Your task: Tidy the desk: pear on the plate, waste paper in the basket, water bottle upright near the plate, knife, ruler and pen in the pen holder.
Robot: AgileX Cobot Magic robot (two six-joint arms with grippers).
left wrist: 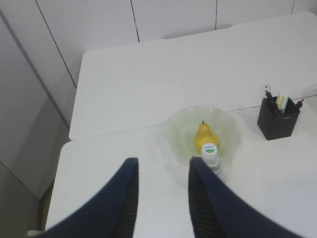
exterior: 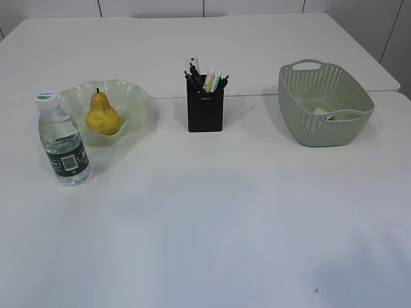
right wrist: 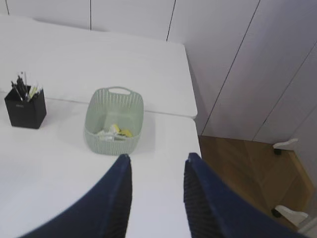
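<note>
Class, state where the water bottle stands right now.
In the exterior view the water bottle stands upright at the left, just in front of the plate holding the pear.

In my black square pen holder (exterior: 205, 110) the sticks crowd together, too small for me to tell knife from pen. The crumpled pale and yellow scraps inside the sage green lattice basket (exterior: 302, 122), right of that holder, are mostly hidden by its wall. My own dark fingers (left wrist: 124, 198) run off each wrist picture's bottom edge.
</note>
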